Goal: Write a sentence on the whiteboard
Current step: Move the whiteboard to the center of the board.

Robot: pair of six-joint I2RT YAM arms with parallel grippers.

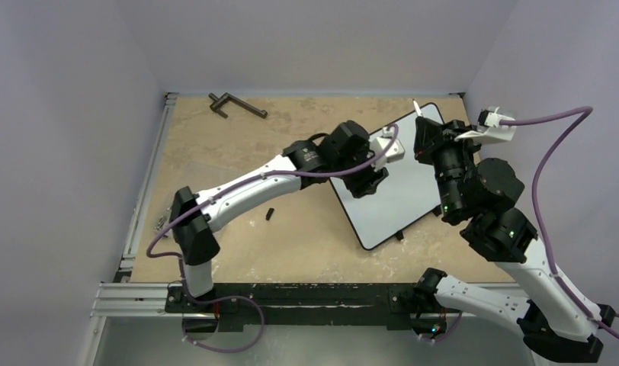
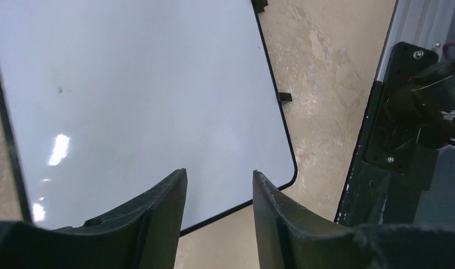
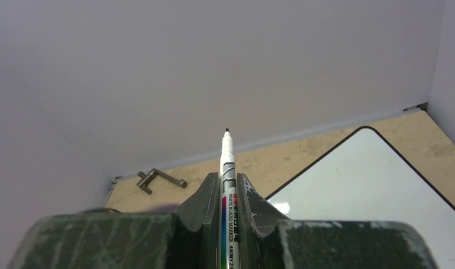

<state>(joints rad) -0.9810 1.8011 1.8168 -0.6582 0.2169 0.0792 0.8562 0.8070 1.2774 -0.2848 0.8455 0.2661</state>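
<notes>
The whiteboard (image 1: 402, 194) lies tilted on the table at centre right, white with a thin black rim (image 2: 288, 131). The sentence is out of view; the board surface (image 2: 147, 95) that shows is blank. My left gripper (image 1: 365, 183) hovers over the board's left part, open, with nothing between its fingers (image 2: 219, 174). My right gripper (image 1: 424, 136) is raised over the board's far corner, shut (image 3: 228, 178) on a white whiteboard marker (image 3: 227, 154). The marker's bare black tip points up and away from the board (image 3: 376, 185). The marker's tip end (image 1: 418, 109) also shows from above.
A small black cap-like piece (image 1: 270, 214) lies on the tan tabletop left of the board. A grey metal handle (image 1: 236, 104) rests at the far left corner (image 3: 158, 179). A metal rail (image 1: 142, 198) runs along the left edge, and purple walls enclose the table.
</notes>
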